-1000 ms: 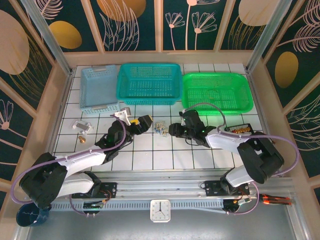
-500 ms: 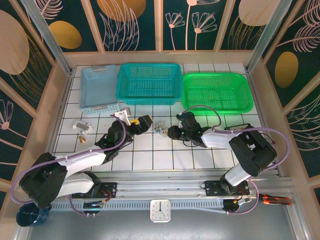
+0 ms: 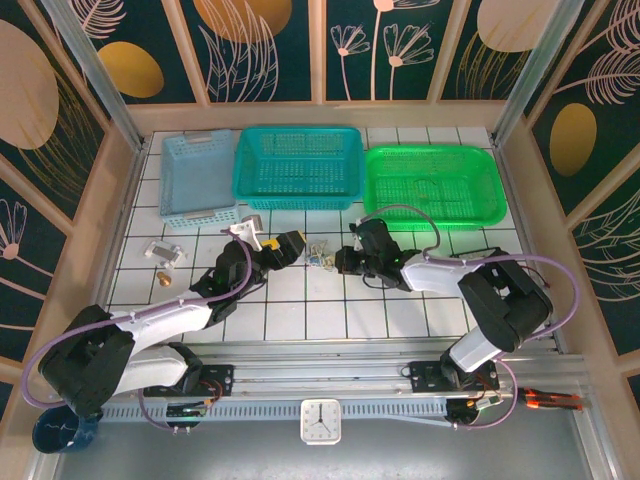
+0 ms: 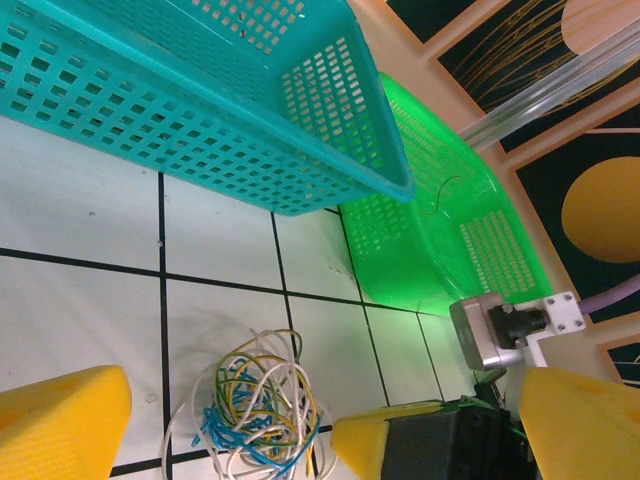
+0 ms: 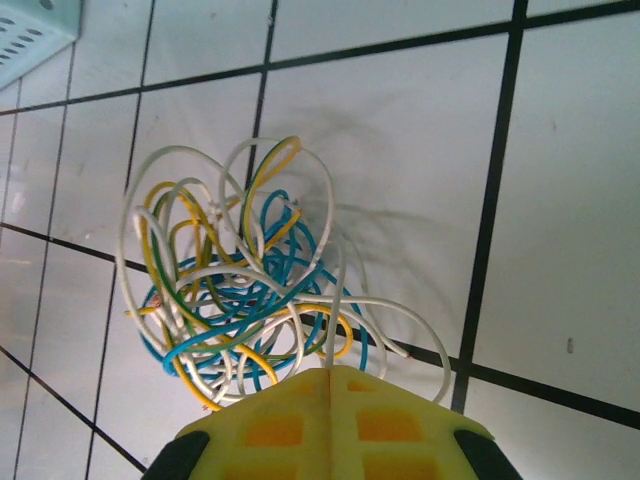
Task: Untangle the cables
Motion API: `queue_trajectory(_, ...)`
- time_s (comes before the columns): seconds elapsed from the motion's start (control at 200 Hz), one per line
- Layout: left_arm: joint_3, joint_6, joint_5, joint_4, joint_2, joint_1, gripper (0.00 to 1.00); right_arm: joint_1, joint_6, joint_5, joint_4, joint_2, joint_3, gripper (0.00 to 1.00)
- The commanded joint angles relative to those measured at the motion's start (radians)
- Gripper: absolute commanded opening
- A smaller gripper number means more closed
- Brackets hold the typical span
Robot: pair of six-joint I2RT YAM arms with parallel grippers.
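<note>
A white tiled surface (image 3: 330, 320) is seen from above, ruled with dark grid lines. Along its far edge three baskets are set in a row: a green basket (image 3: 470, 222) on the right, a teal basket (image 3: 297, 197) in the middle, touching or almost touching it, and a light blue basket (image 3: 200, 213) on the left.

The left arm (image 3: 160, 320) is stretched from its base toward the middle of the surface, and the right arm (image 3: 450, 275) is bent inward from the other side, so that the two wrists face each other in front of the teal basket.

The left fingers (image 4: 60, 425) are spread wide apart, nothing being held between them; they are placed just left of the knot. The right fingers (image 5: 270, 430) are pressed together, and a whitish strand is seen running into the seam between their yellow pads, so the edge of the knot is gripped.

The cables (image 3: 318, 255) are lying on the surface between the two wrists, just in front of the teal basket. In the right wrist view the cables (image 5: 240, 300) are shown as one small loose knot of blue, whitish and yellowish loops, resting across a grid line.
</note>
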Motion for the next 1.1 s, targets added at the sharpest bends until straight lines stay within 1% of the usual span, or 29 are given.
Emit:
queue_trajectory(0.0,0.000,-0.017,0.005,0.024,-0.004,-0.003,0.99,0.009,-0.030,0.013,-0.020,-0.071,0.039,0.00)
queue_trajectory(0.19,0.002,-0.014,0.007,0.027,0.008,-0.003,0.99,0.011,-0.036,-0.043,-0.002,-0.154,0.053,0.00)
queue_trajectory(0.31,0.005,-0.014,0.011,0.032,0.020,-0.003,0.99,0.014,-0.043,-0.076,0.019,-0.179,0.058,0.00)
queue_trajectory(0.555,0.004,-0.018,0.015,0.039,0.046,-0.003,0.99,0.022,-0.043,-0.104,0.107,-0.138,0.008,0.00)
queue_trajectory(0.716,0.000,-0.016,0.010,0.040,0.053,-0.003,0.99,0.024,-0.039,-0.097,0.122,-0.111,-0.015,0.00)
queue_trajectory(0.901,-0.001,-0.009,0.005,0.041,0.072,-0.003,0.99,0.024,-0.042,-0.083,0.116,-0.115,-0.025,0.00)
queue_trajectory(1.096,0.011,-0.017,0.038,0.081,0.101,-0.003,0.99,0.018,-0.012,-0.131,0.151,-0.139,-0.029,0.00)
